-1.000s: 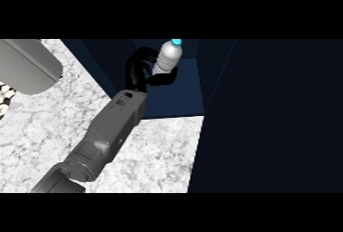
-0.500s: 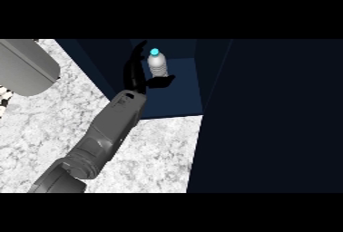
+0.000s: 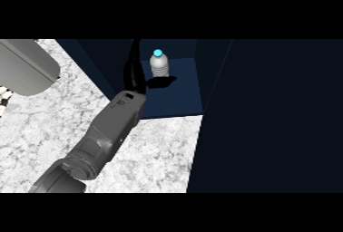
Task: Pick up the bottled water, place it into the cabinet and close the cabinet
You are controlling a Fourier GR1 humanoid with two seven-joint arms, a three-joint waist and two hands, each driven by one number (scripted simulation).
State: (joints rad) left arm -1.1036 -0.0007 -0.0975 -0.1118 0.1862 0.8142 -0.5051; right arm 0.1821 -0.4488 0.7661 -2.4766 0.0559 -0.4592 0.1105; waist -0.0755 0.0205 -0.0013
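Note:
The bottled water (image 3: 159,66), clear with a light blue cap, stands upright inside the open dark blue cabinet (image 3: 182,100). My left hand (image 3: 137,78) is just left of the bottle, inside the cabinet mouth. Its fingers point straight up along the bottle's left side. Its thumb (image 3: 163,82) sticks out to the right just below the bottle's base. No finger curls round the bottle. My grey left forearm (image 3: 110,129) runs in from the lower left across the counter. My right hand shows nowhere.
The cabinet's dark door (image 3: 275,118) fills the right side of the view, swung open. The marbled counter top (image 3: 40,131) lies below and left. A grey appliance (image 3: 23,65) and a checkered object (image 3: 4,100) sit at the left edge.
One second ago my hand was wrapped round the tilted bottle. The bottle moved slightly left and now stands upright, and my fingers have come off it. Little has moved in the last half second.

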